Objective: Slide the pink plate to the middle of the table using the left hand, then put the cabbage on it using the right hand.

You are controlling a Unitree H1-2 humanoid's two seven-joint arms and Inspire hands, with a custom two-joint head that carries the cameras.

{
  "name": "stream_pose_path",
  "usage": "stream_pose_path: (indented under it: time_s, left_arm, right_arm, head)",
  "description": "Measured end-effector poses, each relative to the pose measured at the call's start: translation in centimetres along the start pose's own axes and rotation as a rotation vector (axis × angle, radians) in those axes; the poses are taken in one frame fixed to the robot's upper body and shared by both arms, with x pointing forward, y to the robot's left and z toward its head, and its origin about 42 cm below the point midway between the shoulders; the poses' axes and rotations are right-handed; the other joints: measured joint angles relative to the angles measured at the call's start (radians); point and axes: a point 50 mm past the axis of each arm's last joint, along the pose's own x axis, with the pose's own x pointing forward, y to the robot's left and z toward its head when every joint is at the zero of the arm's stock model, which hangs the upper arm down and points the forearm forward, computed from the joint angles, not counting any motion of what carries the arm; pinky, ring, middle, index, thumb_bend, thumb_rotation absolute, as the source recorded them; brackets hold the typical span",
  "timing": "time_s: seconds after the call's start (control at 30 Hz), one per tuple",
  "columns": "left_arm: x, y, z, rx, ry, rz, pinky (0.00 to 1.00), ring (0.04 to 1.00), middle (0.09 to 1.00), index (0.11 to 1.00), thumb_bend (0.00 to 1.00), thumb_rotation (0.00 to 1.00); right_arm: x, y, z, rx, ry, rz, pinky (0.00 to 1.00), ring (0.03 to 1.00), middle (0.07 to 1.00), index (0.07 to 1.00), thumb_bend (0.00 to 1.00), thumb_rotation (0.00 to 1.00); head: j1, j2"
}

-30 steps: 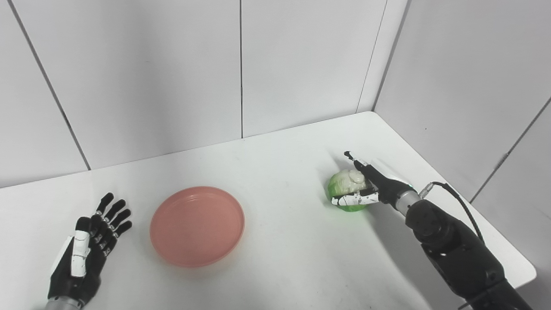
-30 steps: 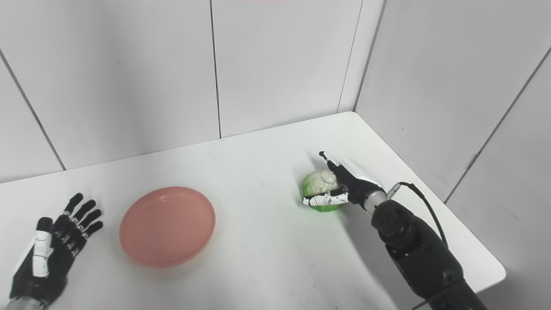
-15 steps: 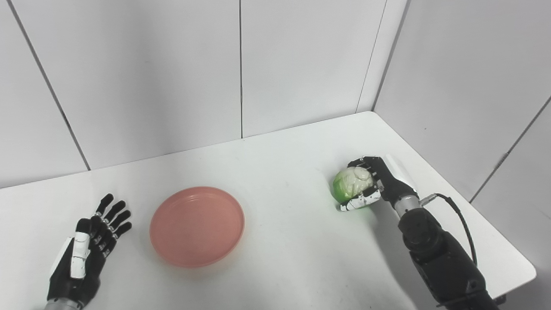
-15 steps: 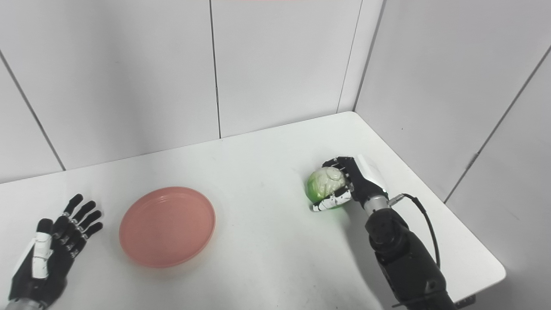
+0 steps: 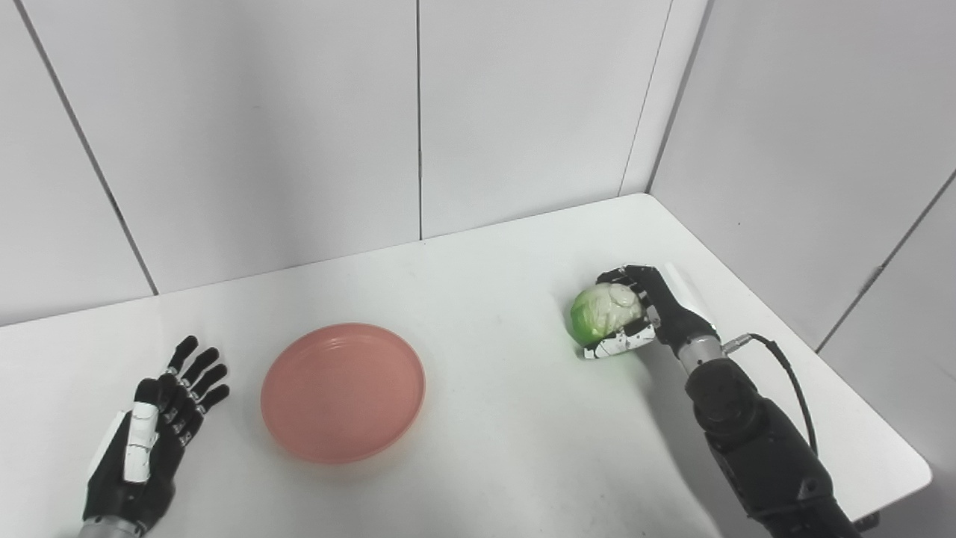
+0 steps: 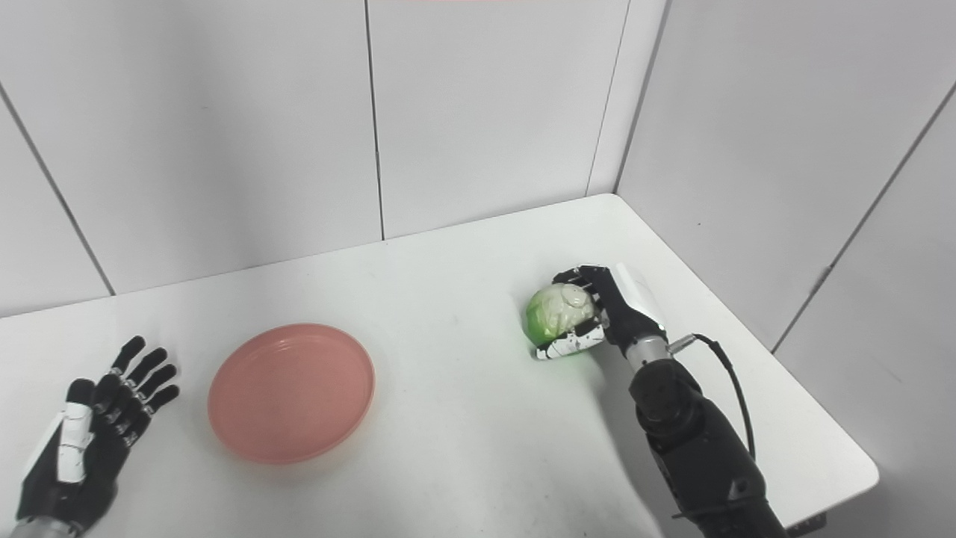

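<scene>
The pink plate [image 5: 343, 390] lies flat on the white table [image 5: 493, 418], left of the middle. My left hand [image 5: 153, 430] rests open on the table to the left of the plate, apart from it, fingers spread. My right hand [image 5: 653, 314] is shut on the green-and-white cabbage [image 5: 601, 314] at the right side of the table, fingers over its top and thumb under its near side. The cabbage looks lifted a little off the table. The cabbage also shows in the right eye view [image 6: 556, 315].
White wall panels [image 5: 418, 112] close the back and right sides. The table's right edge and near right corner [image 5: 922, 467] lie close to my right arm. A black cable [image 5: 784, 370] loops off the right wrist.
My right hand closed its fingers around the cabbage, then carried it slightly up and to the left. The left hand and the plate have not moved.
</scene>
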Motion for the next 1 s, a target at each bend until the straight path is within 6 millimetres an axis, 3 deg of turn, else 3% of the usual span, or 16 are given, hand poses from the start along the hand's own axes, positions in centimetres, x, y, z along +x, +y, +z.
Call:
stream_pose_path:
  time_s: [0.27,0.6,0.77,1.0]
  left_arm:
    - [0.1,-0.6,0.0,0.001,0.001,0.016,0.90,0.925,0.931,0.948,0.87,0.97]
    - [0.7,-2.7,0.1,0.012,0.012,0.039,0.90,0.936,0.943,0.956,0.87,1.00]
    - [0.8,-3.4,0.3,0.026,0.013,0.055,0.91,0.940,0.949,0.960,0.84,1.00]
    - [1.2,-5.4,0.3,0.011,0.011,0.063,0.95,0.961,0.972,0.979,0.81,1.00]
  right_arm:
    - [0.2,-0.4,1.4,-0.014,-0.050,-0.008,0.40,0.421,0.480,0.511,0.52,0.00]
    - [1.4,-1.9,7.2,0.011,-0.236,0.035,0.42,0.436,0.483,0.497,0.52,0.00]
    - [1.7,-1.1,9.6,0.003,-0.294,0.099,0.36,0.410,0.479,0.524,0.52,0.00]
    - [2.6,1.3,13.8,0.037,-0.388,0.204,0.38,0.424,0.474,0.511,0.52,0.00]
  head:
    - [0.035,0.002]
    - [0.149,0.003]
    - [0.213,0.006]
    - [0.287,0.005]
